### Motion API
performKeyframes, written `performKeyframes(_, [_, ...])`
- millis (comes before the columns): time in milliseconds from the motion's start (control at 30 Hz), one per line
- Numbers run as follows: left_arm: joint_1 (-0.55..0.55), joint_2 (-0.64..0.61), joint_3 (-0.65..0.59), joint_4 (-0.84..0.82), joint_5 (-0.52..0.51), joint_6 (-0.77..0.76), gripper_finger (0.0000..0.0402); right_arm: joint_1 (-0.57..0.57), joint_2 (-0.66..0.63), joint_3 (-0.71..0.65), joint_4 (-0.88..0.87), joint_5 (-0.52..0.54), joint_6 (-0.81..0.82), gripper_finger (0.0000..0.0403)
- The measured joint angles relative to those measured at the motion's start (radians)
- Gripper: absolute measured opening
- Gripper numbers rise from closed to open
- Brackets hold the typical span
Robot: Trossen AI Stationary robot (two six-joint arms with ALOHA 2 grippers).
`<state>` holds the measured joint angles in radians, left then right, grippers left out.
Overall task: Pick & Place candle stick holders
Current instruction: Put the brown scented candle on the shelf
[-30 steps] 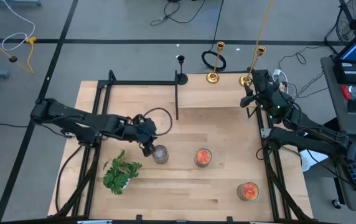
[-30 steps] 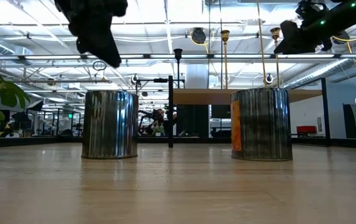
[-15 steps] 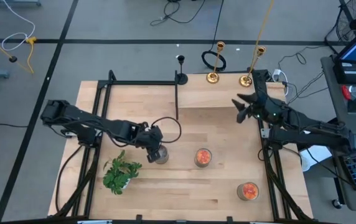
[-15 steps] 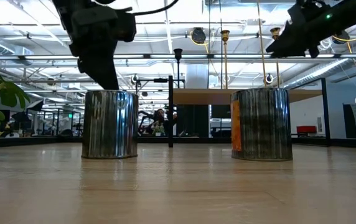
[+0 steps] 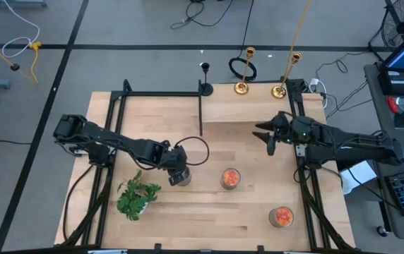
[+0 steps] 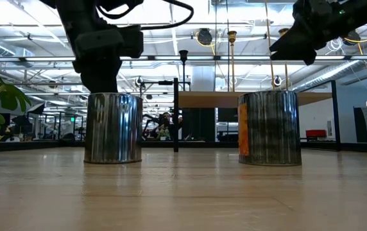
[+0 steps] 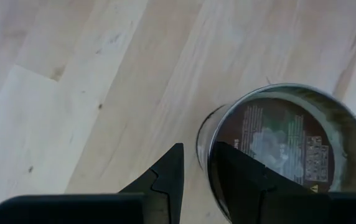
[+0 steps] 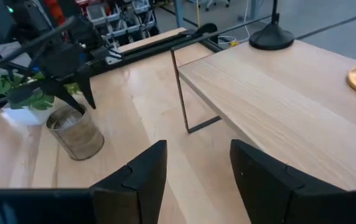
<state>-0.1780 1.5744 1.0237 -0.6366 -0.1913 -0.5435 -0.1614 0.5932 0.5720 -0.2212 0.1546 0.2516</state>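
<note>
Pale wood planks make up the table, with a raised shelf along its far edge toward 12 o'clock. Since half a second ago the left gripper has slid further over the empty tin near the table's middle; its fingers stand a little apart with the tin's rim in the gap between them, not visibly clamped. The right gripper has drawn back from the shelf toward the centre and now hangs off the shelf's front edge, fingers partly open and holding nothing. I count 3 candle stick holders: 1 black holder at the shelf's left corner and 2 gold holders standing upright toward 1 o'clock. I count 3 tins: the empty one plus 2 orange-filled tins toward 5 o'clock. 1 leafy plant sits at 7 o'clock.
</note>
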Motion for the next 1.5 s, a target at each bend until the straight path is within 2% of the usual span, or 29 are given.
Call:
performKeyframes(367, [0.046, 0.008, 0.001, 0.028, 0.030, 0.037, 0.0092, 0.007, 0.105, 0.000, 0.106, 0.000, -0.009, 0.0171])
performKeyframes(567, [0.082, 0.007, 0.001, 0.035, 0.068, 0.046, 0.0012, 0.006, 0.150, 0.000, 0.118, 0.000, -0.009, 0.0171])
performKeyframes(733, [0.089, 0.003, 0.012, 0.078, 0.068, 0.078, 0.0007, 0.006, 0.177, 0.000, 0.154, 0.000, -0.010, 0.0171])
performKeyframes(933, [0.089, -0.004, 0.172, 0.049, 0.062, 0.176, 0.0005, 0.006, 0.185, 0.000, 0.151, 0.000, -0.010, 0.0171])
performKeyframes(1133, [0.122, -0.004, 0.391, 0.028, 0.025, 0.359, 0.0004, 0.006, 0.189, 0.000, 0.155, 0.000, -0.010, 0.0171])
performKeyframes(1300, [0.204, -0.005, 0.531, 0.028, 0.004, 0.489, 0.0003, 0.006, 0.190, 0.000, 0.181, 0.001, -0.010, 0.0171])
performKeyframes(1500, [0.360, -0.002, 0.613, 0.026, 0.024, 0.545, 0.0003, 0.006, 0.190, 0.000, 0.226, 0.001, -0.032, 0.0171])
